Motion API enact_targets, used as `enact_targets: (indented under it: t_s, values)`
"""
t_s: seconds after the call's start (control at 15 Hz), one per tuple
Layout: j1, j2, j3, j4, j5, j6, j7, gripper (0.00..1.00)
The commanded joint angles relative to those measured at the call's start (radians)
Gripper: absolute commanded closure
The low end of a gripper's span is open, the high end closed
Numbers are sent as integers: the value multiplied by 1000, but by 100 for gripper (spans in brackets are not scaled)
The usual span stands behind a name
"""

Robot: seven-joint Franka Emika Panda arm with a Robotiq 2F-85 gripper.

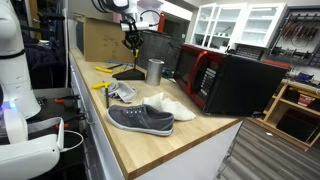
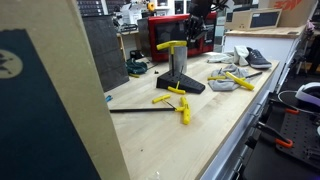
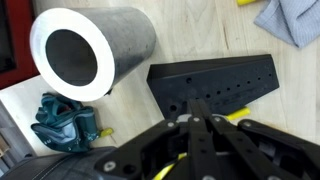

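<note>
My gripper (image 3: 195, 108) is shut, and a yellow T-shaped tool (image 3: 245, 116) shows under its fingertips. In both exterior views the gripper (image 1: 130, 42) (image 2: 190, 36) hangs above a black perforated plate (image 1: 128, 73) (image 2: 190, 85) (image 3: 215, 85) with the yellow tool (image 2: 170, 45) standing in it. A metal cylinder (image 3: 90, 50) (image 1: 154, 71) stands upright right beside the plate. The tool is not held by the fingers.
A teal object (image 3: 62, 122) lies by the cylinder. A grey cloth (image 1: 122, 93), a grey shoe (image 1: 140, 119) and a white cloth (image 1: 172, 105) lie nearer the bench end. A red-and-black microwave (image 1: 215, 80) stands behind. Loose yellow pieces (image 2: 182, 108) and a black rod (image 2: 140, 110) lie on the bench.
</note>
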Motion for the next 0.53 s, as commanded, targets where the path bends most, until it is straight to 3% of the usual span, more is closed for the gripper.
enact_targets:
  t_s: [0.0,0.47]
  values:
    - [-4,-4,13,-16,-55,67,48,100]
    - [13,-28,42,-28,-173,69,97,100]
